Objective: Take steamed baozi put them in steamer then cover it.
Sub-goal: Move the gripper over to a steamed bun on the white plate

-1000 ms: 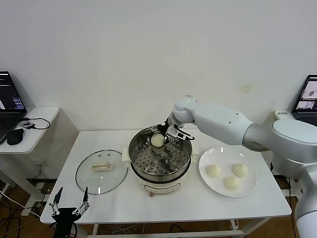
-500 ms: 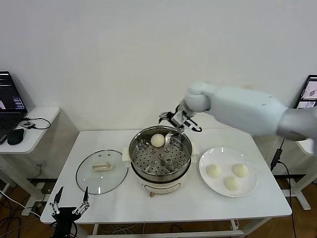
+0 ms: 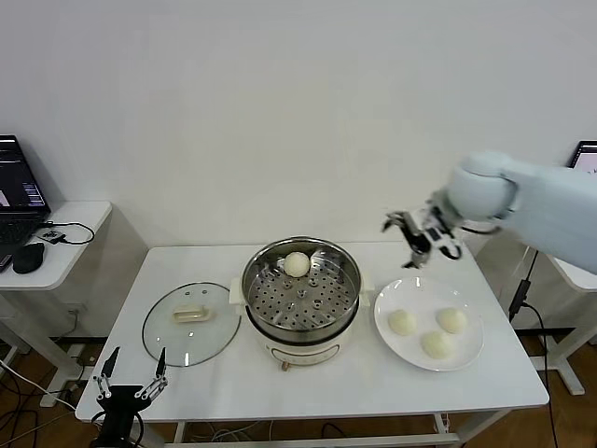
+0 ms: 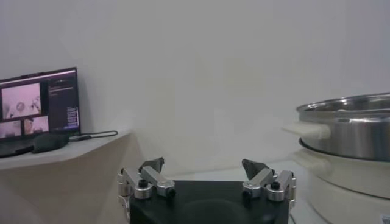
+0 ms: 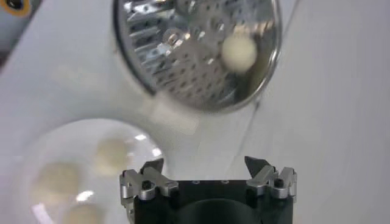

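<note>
Right gripper (image 3: 422, 241) empty, fingers wide open, above plate (image 3: 387, 304). Drop straight onto nearest baozi (image 3: 402, 322), close gently. Left gripper (image 3: 131, 381) parked off bench, fingers open.

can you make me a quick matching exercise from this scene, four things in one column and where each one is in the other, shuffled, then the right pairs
Things:
1. glass cover
2. lone baozi
3. right gripper
4. left gripper

Places:
A. inside the steamer, on its perforated tray
B. low at the table's front left corner, open
C. flat on the table, left of the steamer
D. in the air above the plate's far edge, open, empty

Pairs: 1-C, 2-A, 3-D, 4-B
</note>
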Available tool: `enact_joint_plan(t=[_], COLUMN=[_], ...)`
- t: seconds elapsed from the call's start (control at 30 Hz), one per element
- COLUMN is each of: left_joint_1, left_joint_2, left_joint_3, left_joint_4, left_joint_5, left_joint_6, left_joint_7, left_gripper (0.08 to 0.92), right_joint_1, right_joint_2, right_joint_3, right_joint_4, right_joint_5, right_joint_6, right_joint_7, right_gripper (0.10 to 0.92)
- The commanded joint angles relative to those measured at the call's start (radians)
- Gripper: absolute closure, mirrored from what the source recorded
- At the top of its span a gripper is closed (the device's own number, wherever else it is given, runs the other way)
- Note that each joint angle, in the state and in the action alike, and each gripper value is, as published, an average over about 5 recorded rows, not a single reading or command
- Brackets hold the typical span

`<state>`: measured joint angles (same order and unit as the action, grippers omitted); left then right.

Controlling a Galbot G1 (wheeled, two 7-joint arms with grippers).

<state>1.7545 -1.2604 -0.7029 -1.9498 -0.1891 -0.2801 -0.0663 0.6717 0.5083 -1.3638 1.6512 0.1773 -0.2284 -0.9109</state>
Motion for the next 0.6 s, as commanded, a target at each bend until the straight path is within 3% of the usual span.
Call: enact_joint_plan(t=[0.03, 0.6], left_joint_1=[0.0, 0.002], left_joint_2=[0.008, -0.019], left_joint_3=[-0.006, -0.025], left_joint_4=[0.014, 0.026], left_joint_5=[-0.002, 0.006], left_joint_6=[0.002, 0.005], left_joint_7=[0.001, 0.0], left_gripper=[0.177, 0.177], right_joint_1=[-0.37, -0.663], right_joint_2=[-0.169, 0.033], right_joint_3=[0.236, 0.429], right_joint_4=[0.035, -0.234], right_joint_5=[-0.068, -0.237], right_joint_6=[-0.058, -0.006], right_joint_7=[-0.007, 0.006], right_gripper=[0.203, 0.203])
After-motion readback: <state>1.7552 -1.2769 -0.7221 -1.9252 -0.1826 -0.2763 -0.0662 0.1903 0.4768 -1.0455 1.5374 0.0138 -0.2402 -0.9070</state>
